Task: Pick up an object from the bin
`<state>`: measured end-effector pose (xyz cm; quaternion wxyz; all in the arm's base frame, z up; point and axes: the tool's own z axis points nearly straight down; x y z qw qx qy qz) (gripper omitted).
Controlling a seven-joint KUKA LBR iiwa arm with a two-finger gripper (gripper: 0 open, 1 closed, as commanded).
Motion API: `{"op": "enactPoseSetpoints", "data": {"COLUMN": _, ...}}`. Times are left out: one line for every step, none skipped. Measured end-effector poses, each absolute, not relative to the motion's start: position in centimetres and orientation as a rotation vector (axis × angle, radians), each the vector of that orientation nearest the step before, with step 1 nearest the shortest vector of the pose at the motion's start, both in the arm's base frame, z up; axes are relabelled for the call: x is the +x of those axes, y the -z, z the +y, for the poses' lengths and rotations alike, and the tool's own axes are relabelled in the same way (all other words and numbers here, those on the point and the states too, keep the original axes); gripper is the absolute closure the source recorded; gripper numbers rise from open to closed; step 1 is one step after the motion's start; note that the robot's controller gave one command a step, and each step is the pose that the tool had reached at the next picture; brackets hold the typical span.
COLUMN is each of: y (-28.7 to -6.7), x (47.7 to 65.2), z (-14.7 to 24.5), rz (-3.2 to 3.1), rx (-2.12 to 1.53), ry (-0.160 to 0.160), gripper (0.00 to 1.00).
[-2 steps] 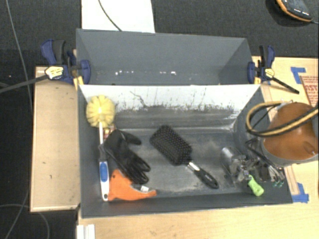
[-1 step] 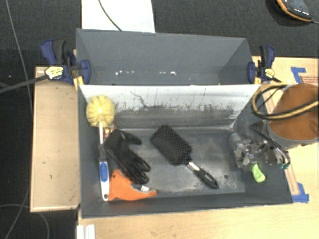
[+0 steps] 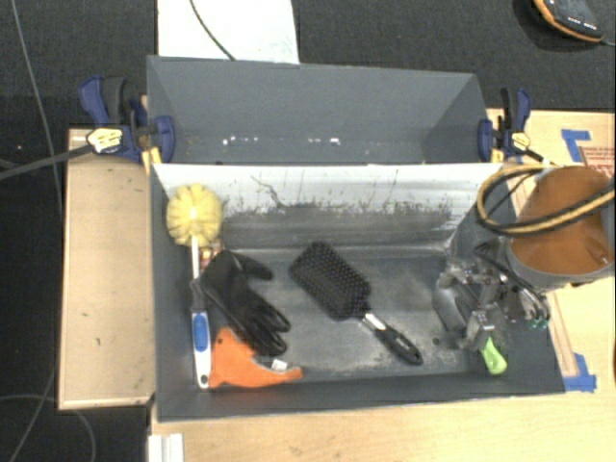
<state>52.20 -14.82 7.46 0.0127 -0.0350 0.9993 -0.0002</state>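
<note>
Grey metal bin point(image 3: 289, 215), contents counted front to back.

- One orange piece point(image 3: 236, 364), front left, against the glove's lower edge.
- One small green object point(image 3: 494, 357), front right corner, directly under the gripper and close against it.
- One gripper point(image 3: 474, 323), low over that right corner. How far it stood open, and whether it had hold of the green object, could not be told.
- One black glove point(image 3: 239, 296), left.
- One black hairbrush point(image 3: 332, 282), centre, lying diagonally.
- One yellow-headed dish brush point(image 3: 194, 218), along the left wall.
</note>
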Motion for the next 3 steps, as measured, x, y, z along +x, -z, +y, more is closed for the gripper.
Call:
{"op": "enactPoseSetpoints", "data": {"y": -7.51, "x": 52.19, "z": -14.87, "rz": 3.114, "rx": -0.108, "ry": 0.002, "gripper": 1.00}}
{"op": "enactPoseSetpoints", "data": {"y": -7.51, "x": 52.19, "z": -14.87, "rz": 3.114, "rx": -0.107, "ry": 0.002, "gripper": 1.00}}
{"op": "enactPoseSetpoints", "data": {"y": -7.68, "x": 52.18, "z": -14.86, "rz": 3.114, "rx": -0.108, "ry": 0.002, "gripper": 1.00}}
